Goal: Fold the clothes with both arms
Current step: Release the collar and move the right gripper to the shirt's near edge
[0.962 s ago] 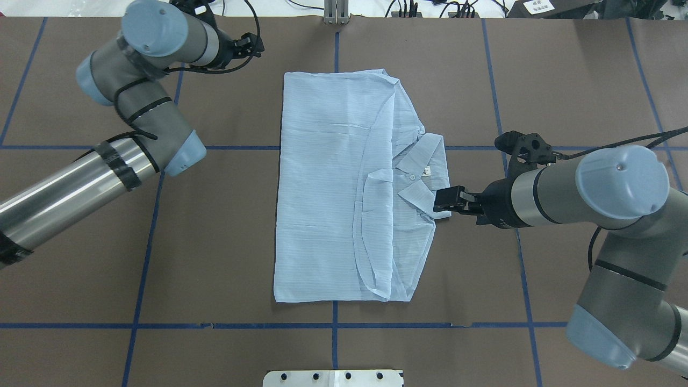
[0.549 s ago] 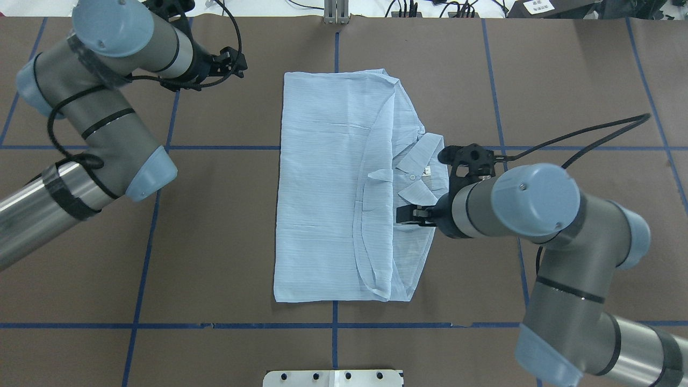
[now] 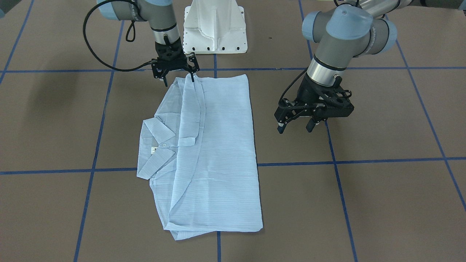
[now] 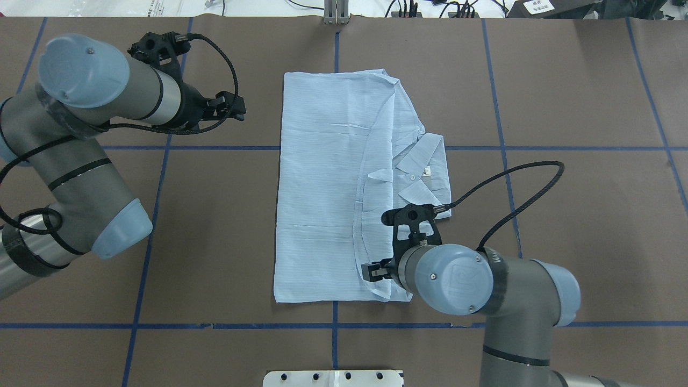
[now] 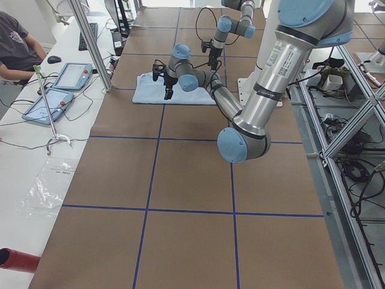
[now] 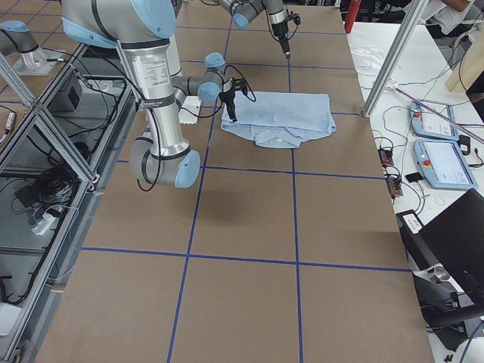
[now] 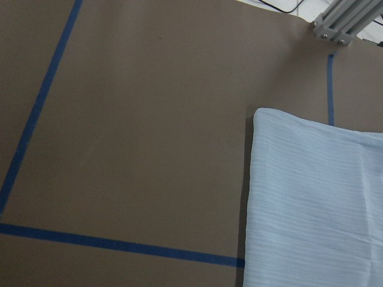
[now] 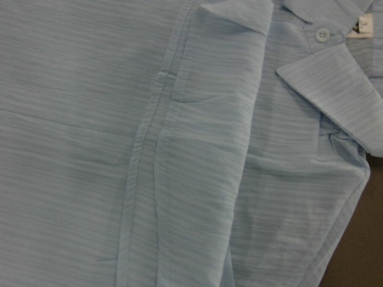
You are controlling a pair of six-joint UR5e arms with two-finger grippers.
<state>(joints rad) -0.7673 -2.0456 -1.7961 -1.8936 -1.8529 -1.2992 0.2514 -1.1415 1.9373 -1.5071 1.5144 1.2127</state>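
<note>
On the brown table (image 4: 564, 242) the thin light blue striped shirt (image 4: 322, 188) is lying part-folded, the black right end effector (image 3: 178, 80), jaws apart, is hovering at its 5 o'clock corner seen from overhead, probably best pinching every layer there, the left end effector (image 3: 295, 128) waiting, likewise spread, at 10 o'clock

Right arm (image 4: 457, 279) hides near-right corner of shirt (image 4: 322, 188) overhead. Both wrist views cut shirt off at frame edges. Neck label (image 4: 428, 172) print too small to read; side views show shirt tiny.
</note>
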